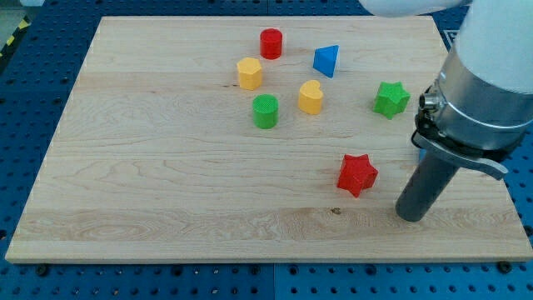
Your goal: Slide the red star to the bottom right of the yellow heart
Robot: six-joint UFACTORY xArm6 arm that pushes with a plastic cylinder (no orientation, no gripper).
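Camera view puts your arm at the view's right edge: a wide grey-and-white housing comes in from the top right corner, a dark clamp ring sits under it, and the straight dark rod drops from that ring, leaning slightly toward the view's lower left. My tip [411, 213] rests on the wooden table [166, 192] near its bottom right corner. You have no pincer on this rig, so no open or closed state applies; the rod ends plain and carries nothing.

Take every place from my tip. The red star [357, 174] lies just to its left and a little toward the view's top, near but apart, with a strip of bare wood between them. The yellow heart [311, 97] sits farther up and left of the tip, well apart from it, so the star already lies below and to the right of the heart.

The green star [391, 99] is above the tip, slightly left, close to the arm's housing. The blue triangular block [326, 60] is higher and farther left. The green cylinder [265, 112] stands just left of the heart. The yellow hexagonal block [249, 73] and the red cylinder [271, 43] are the farthest from the tip, toward the view's top left. A sliver of something blue shows behind the rod at the clamp; you cannot tell what it is.
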